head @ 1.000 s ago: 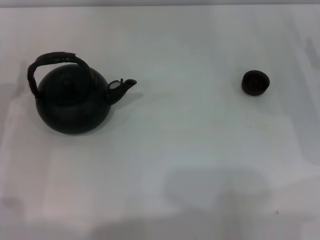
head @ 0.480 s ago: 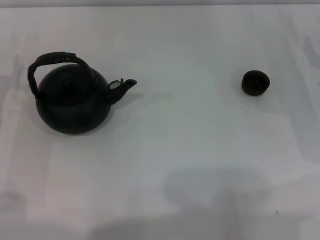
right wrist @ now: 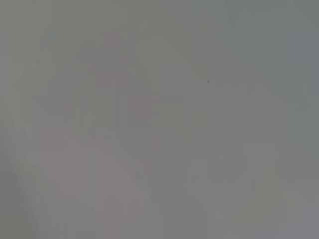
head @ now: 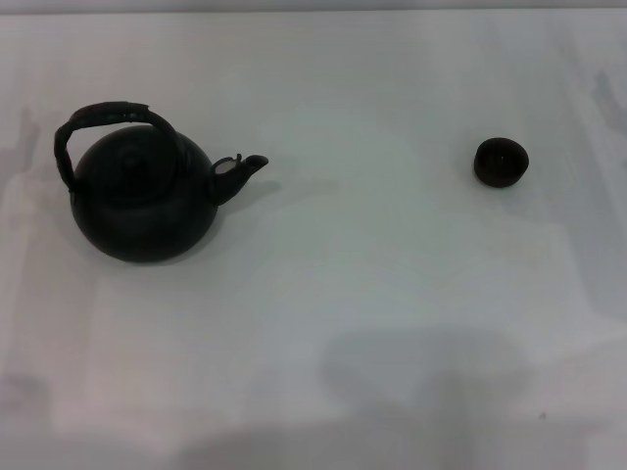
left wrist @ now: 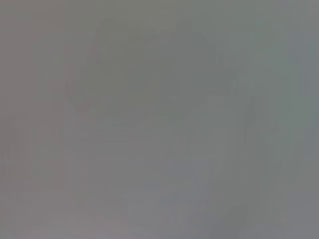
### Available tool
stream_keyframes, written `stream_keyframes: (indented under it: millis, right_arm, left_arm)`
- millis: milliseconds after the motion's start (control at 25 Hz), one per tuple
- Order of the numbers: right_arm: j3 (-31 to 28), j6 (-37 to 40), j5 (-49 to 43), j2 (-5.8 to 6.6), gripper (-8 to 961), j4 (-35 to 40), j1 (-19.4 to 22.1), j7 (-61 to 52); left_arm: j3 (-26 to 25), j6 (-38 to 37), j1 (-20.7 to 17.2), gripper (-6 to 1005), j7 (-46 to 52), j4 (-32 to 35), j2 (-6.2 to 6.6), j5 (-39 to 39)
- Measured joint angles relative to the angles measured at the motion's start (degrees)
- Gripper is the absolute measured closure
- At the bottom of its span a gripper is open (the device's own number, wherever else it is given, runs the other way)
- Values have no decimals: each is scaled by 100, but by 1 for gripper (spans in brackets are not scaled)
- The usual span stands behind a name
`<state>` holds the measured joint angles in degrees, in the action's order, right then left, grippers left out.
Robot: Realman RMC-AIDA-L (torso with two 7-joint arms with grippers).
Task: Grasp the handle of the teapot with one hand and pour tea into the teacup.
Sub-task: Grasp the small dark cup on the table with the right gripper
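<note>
The matte-black teapot (head: 142, 201) stands upright at the left of the white table (head: 372, 274) in the head view, lid on, short spout (head: 245, 168) pointing right. Its dark arched handle (head: 103, 119) spans over the top. The small dark teacup (head: 501, 162) stands far to the right, well apart from the teapot. Neither gripper nor arm shows in the head view. Both wrist views show only a plain grey surface, with no fingers and no task object.
The table's far edge runs along the top of the head view. A soft shadow lies on the table near the front middle (head: 421, 372).
</note>
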<state>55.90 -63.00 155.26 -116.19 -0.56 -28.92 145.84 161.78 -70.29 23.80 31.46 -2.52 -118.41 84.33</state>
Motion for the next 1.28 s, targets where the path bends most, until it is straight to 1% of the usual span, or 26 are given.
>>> stream_keyframes:
  millis: [360,440,520,640,760,840,960,1160,1280]
  right_arm:
    - [108,-120,-114,0,127,30,6,-101]
    - [225,-192,-272,11,127,159,2,-408]
    - [489,-203,-576,56,127,504,4,-1009]
    - [1046,-52,-1276,125,127,1369,23,-1890]
    - [1285,183,-2010,137,127,2120,-11,-2391]
    - [1327,330,-2609,124,129,2565,-98,-2749]
    - [1335,616,-3629,136,131,3070,-326,-3571]
    - [1306,985,-5970,181,129,4115,-763,-5475]
    - [1267,1029,-7021,200,131,4562,-988,-6488]
  left_arm:
    - [12,123,12,209,0,-3,-13,-27]
    - [12,134,17,209,0,-2,-15,-25]
    - [12,135,20,208,0,-2,-19,-22]
    - [12,138,5,208,3,4,-29,-24]
    - [12,138,-19,208,4,29,-33,-26]
    - [12,137,-29,208,15,44,-34,-26]
    - [12,125,-69,208,31,47,-34,-25]
    - [11,97,-153,209,36,15,-34,-24]
    - [11,91,-184,209,36,10,-30,-21]
